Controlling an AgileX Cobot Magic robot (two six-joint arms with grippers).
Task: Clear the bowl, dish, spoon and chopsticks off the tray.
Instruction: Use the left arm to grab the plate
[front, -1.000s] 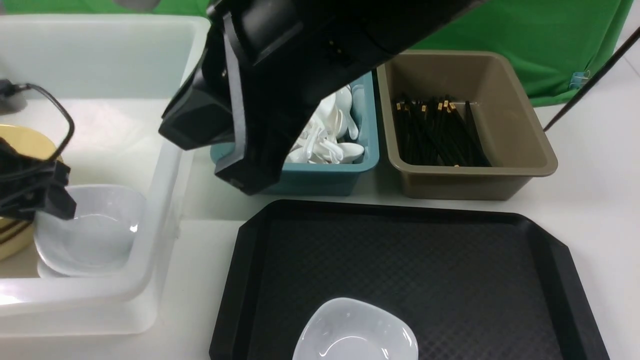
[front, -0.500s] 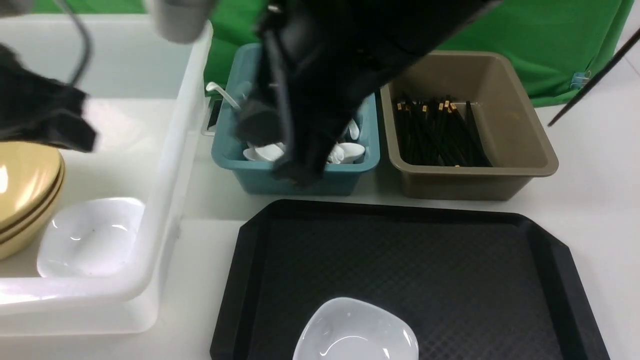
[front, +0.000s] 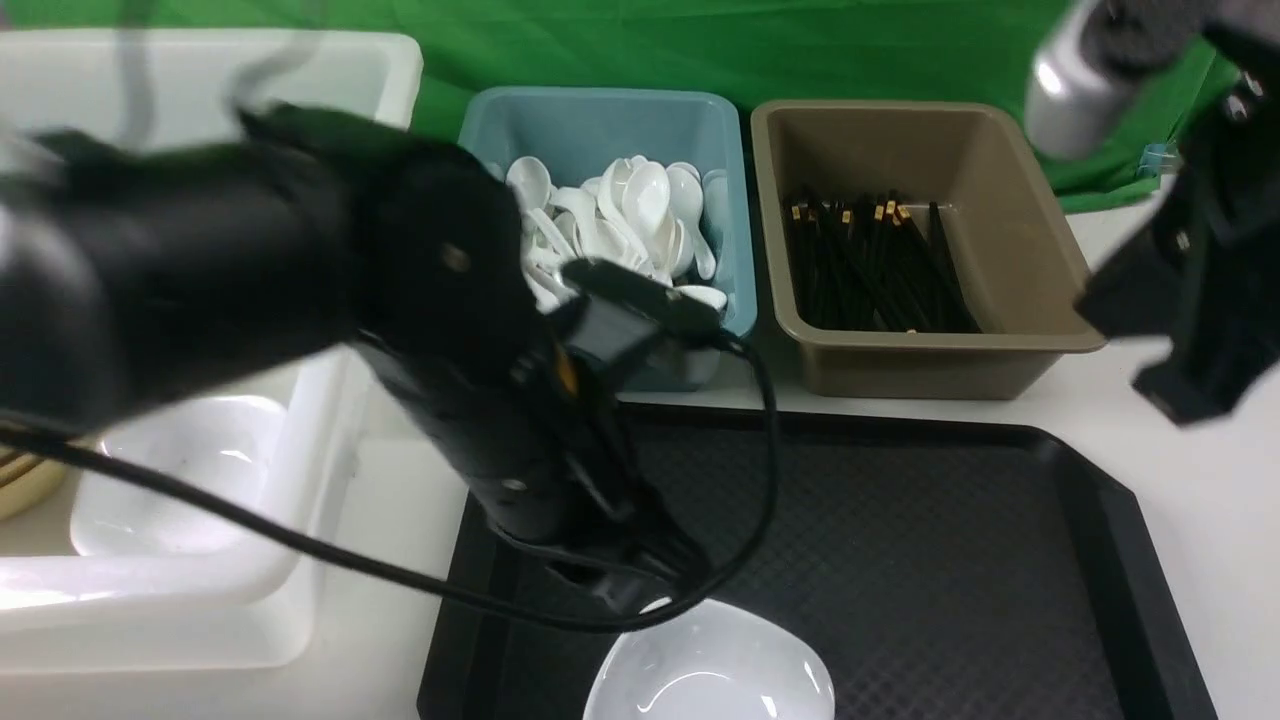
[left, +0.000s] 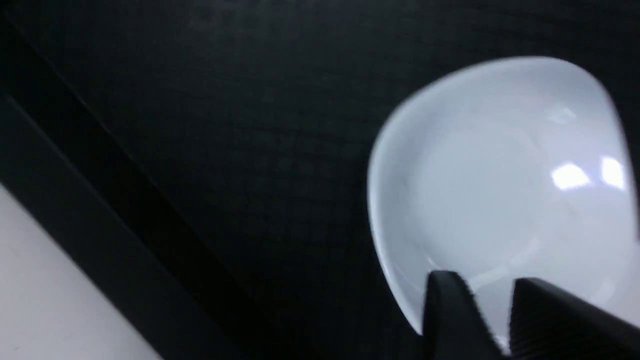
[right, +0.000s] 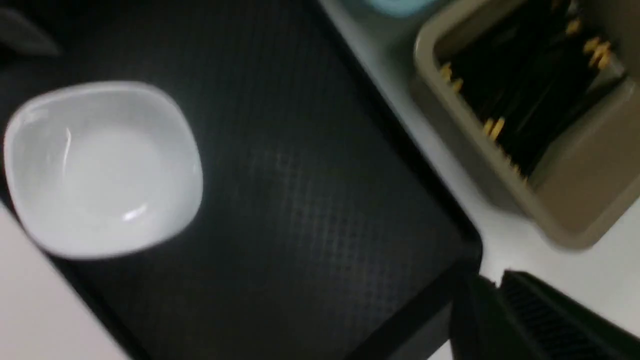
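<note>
The tray (front: 900, 520) is set on the table (front: 1215, 500), from the centre to the right. One dish (front: 715, 670) is placed on it at the near edge, left of the middle, and the left gripper (left: 492, 300) is held at that dish's far-left rim. Behind the tray two tubs are ranged side by side: the spoon tub (front: 600, 125) on the left, filled with spoons (front: 640, 205), and the chopstick tub (front: 1010, 190) on the right, with chopsticks (front: 870, 275) laid in it. Left of the tray a large tub (front: 370, 70) is placed. In it a second dish (front: 170, 480) is seen, with the bowl (front: 22, 492) at its left. The right arm (front: 1200, 300) is held to the right of the chopstick tub.
</note>
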